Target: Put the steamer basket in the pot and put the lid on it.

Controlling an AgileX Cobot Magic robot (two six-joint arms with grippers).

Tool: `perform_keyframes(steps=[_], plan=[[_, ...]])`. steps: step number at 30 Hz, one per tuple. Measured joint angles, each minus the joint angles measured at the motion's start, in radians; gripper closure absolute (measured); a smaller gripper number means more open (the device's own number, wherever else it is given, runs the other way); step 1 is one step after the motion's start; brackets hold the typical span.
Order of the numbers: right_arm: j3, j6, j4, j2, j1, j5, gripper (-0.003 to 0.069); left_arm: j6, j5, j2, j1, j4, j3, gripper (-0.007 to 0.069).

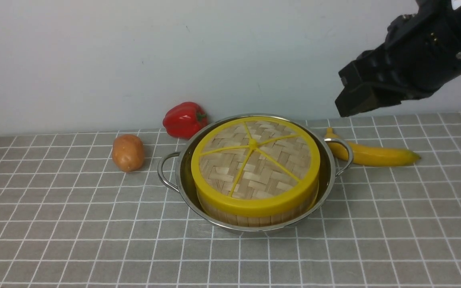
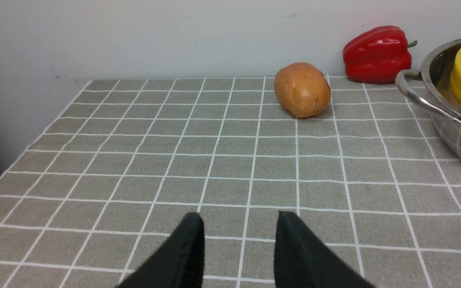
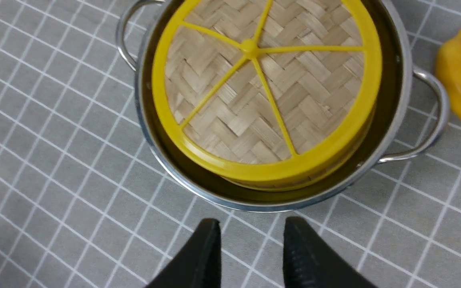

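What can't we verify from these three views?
- Steamer basket interior: covered by the lid, all views.
- Pot floor: hidden under the basket.
- Pot's far side: cut off by the left wrist view's edge.
- Banana end: cropped in the right wrist view.
- Left gripper: outside the front view.

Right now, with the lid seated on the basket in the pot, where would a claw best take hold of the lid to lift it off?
Probably from straight above, jaws gripping one edge of the lid by its thick yellow rim, which stands proud of the pot. The centre knob looks too small and low to pinch. The right claw, open and empty, is nearest.
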Motion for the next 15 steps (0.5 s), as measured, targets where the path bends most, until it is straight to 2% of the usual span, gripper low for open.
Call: perform_keyframes(steps=[4,11,15], plan=[[-0.001,0.0,0.078,-0.001,0.0,-0.001,0.0419,0.0,0.0,0.0,0.0,0.0,0.0,0.0382],[-0.001,-0.001,0.061,-0.001,0.0,-0.001,0.0419,0.0,0.0,0.0,0.0,0.0,0.0,0.0382],[-0.001,-0.001,0.072,-0.002,-0.04,-0.001,0.0419,0.0,0.0,0.0,0.0,0.0,0.0,0.0382]])
